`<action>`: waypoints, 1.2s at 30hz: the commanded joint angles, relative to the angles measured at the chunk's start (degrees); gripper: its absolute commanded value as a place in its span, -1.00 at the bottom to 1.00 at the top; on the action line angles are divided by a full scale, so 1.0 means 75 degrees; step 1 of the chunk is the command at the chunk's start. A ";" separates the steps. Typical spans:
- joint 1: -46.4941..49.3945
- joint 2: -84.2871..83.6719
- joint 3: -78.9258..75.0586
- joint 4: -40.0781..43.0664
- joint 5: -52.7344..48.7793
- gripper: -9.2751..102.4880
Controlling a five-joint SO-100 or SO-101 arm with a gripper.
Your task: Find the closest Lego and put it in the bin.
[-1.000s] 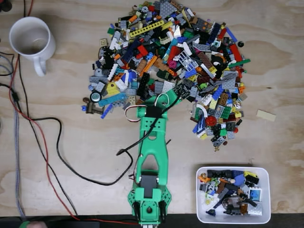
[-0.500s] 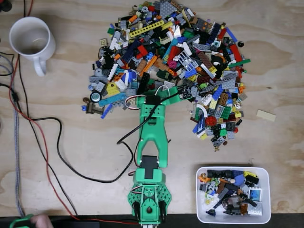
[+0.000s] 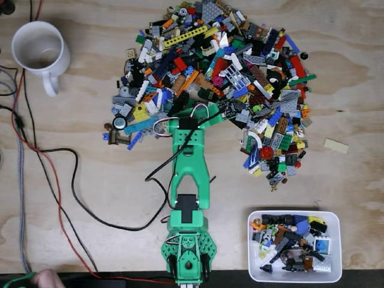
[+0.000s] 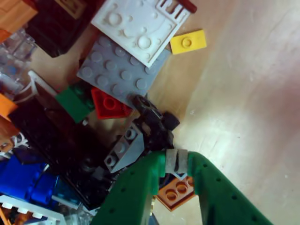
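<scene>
Blocking the tool [image 3: 187,113] tips: green arm [image 3: 191,162].

In the fixed view the light is even and bright from above, the focus sharp, and the mug [image 3: 38,49] throws only a faint shadow. The wrist view is softer: near bricks blur, and a pale glare washes the table [image 4: 253,93] toward 3 o'clock.

Fixed view straight down over table [image 3: 90,72], wrist view close, both share pile edge [image 3: 204,108]
</scene>
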 commanded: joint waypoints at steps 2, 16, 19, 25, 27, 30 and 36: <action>0.0340 0.1055 -0.1395 0.1102 -0.0855 -0.84; 0.6234 0.3539 -0.1629 0.3434 -0.4395 -0.84; 0.7383 0.3785 -0.1629 0.3715 -0.4477 -0.84; 0.9691 0.4242 -0.1477 0.4441 -0.4559 -0.84; 1.0500 0.4418 -0.1125 0.4430 -0.5051 -0.84; 1.1566 0.4711 -0.0516 0.4031 -0.5801 -0.83; 1.3254 0.4957 0.0633 0.2836 -0.6879 -0.82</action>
